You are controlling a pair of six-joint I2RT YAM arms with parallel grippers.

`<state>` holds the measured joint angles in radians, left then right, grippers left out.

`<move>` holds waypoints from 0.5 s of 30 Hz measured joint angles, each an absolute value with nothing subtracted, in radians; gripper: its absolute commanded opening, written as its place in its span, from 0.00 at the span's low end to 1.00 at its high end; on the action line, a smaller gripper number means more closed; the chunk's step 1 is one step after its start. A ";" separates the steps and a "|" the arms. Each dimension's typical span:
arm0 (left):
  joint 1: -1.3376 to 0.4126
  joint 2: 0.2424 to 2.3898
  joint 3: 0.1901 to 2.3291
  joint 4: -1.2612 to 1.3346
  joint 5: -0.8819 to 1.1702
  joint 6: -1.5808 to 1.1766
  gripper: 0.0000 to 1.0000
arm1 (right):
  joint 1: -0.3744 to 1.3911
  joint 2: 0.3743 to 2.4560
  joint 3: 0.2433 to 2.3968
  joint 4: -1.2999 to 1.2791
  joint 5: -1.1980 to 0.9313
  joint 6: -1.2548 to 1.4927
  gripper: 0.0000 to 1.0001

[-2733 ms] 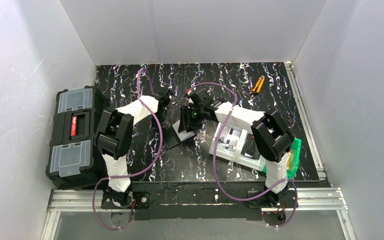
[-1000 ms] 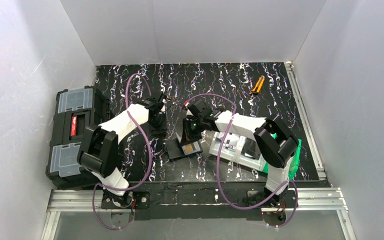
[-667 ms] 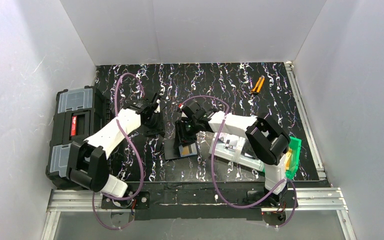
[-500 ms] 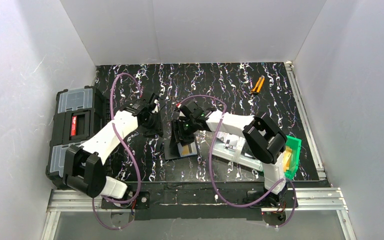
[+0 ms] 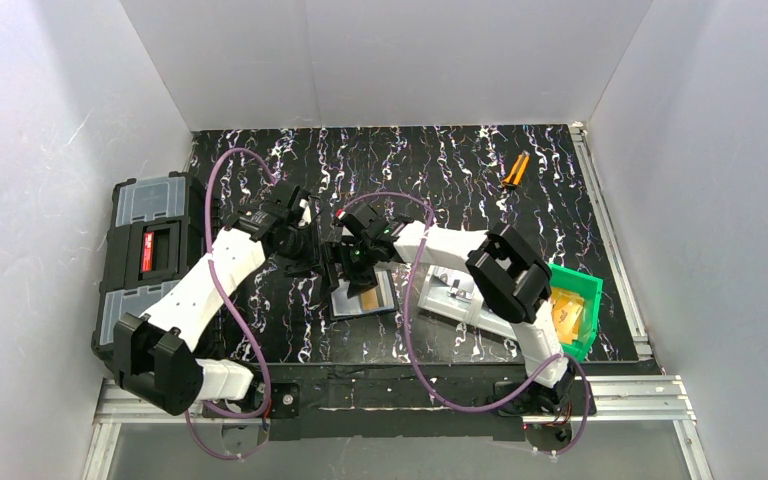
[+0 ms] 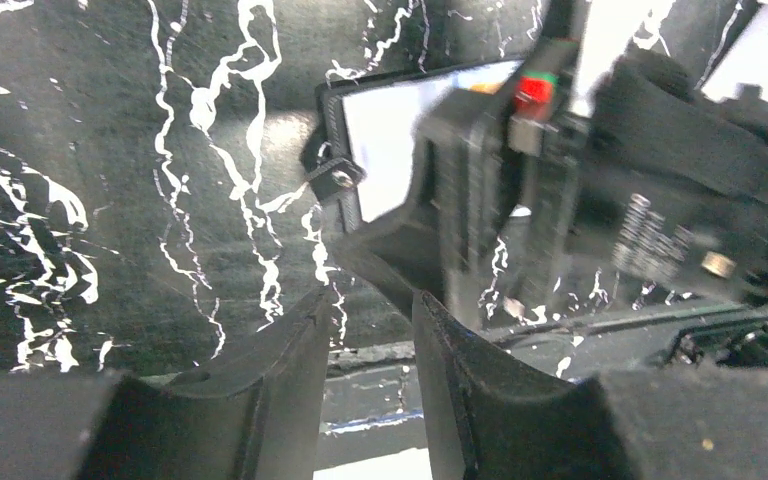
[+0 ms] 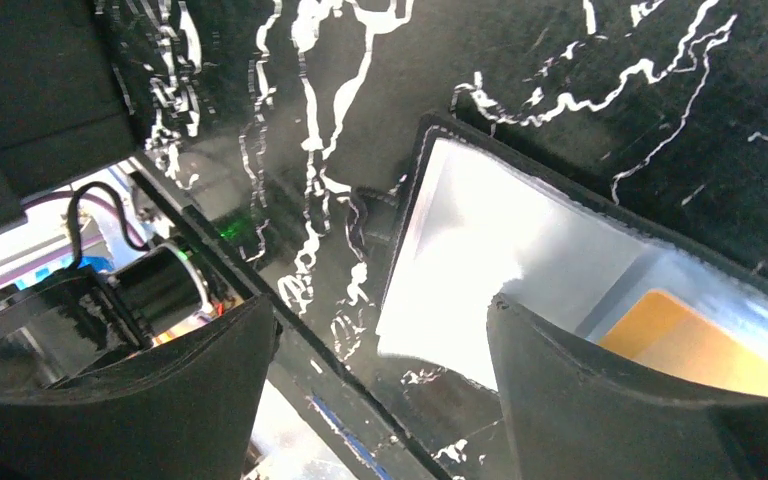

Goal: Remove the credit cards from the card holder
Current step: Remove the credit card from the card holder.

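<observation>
Black with white veins is the table that is seen from above. Near its middle the card holder is laid open and flat, with its pale glossy inside turned up. The left gripper is held high just beside the far-left corner of the holder. The right gripper is placed over the far edge of the holder, and the two grippers are close together. A toolbox is found at the left edge of the table. A grey bin and a green bin are found to the right of the holder, and an orange-handled tool lies far at the back.

In the left wrist view, the fingers of the left gripper are seen with a narrow gap between them. Nothing is gripped there, so this gripper is released. Beyond them a corner of the open holder is shown, partly covered by the right gripper.

In the right wrist view, the fingers of the right gripper are spread wide above the holder, and nothing is grasped. An orange-tan card is seen tucked inside a glossy pocket of the holder.
</observation>
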<state>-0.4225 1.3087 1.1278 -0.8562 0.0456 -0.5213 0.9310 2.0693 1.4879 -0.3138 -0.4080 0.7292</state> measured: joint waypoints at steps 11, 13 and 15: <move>-0.422 1.283 1.126 -0.835 0.175 -0.582 0.31 | 0.922 2.113 1.510 -0.314 -0.437 0.757 0.87; -0.422 1.273 1.126 -0.826 0.184 -0.596 0.30 | 0.919 2.105 1.506 -0.315 -0.436 0.757 0.87; -0.422 1.260 1.126 -0.815 0.192 -0.612 0.30 | 0.912 2.085 1.494 -0.313 -0.434 0.758 0.87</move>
<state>-0.4225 1.2602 1.1255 -0.8154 0.1925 -0.6117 0.9119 2.0853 1.4940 -0.3130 -0.4343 0.7582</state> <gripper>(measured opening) 0.305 0.864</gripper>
